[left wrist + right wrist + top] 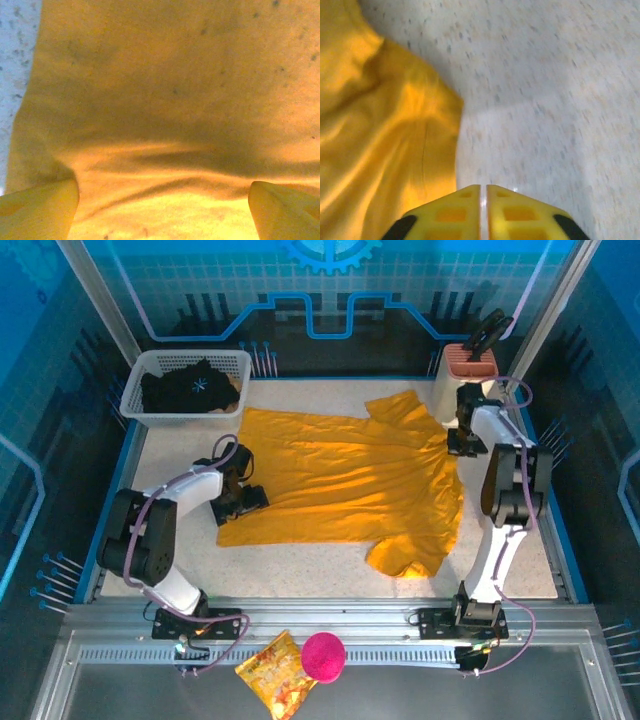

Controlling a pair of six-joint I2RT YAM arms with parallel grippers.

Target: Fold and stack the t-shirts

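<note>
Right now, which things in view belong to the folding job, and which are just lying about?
Job: mustard-orange t-shirt; black t-shirt, in the white basket.
Lying about: snack bag; pink ball; ribbed container, back right.

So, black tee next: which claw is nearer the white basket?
Left. The left claw is over the mustard tee near the basket; the right claw is across the table.

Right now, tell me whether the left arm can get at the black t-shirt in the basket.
Probably yes. The left claw is open at the left edge of the orange t-shirt; the black t-shirt lies in the open-topped basket beyond it, with nothing between them but the basket's wall.
</note>
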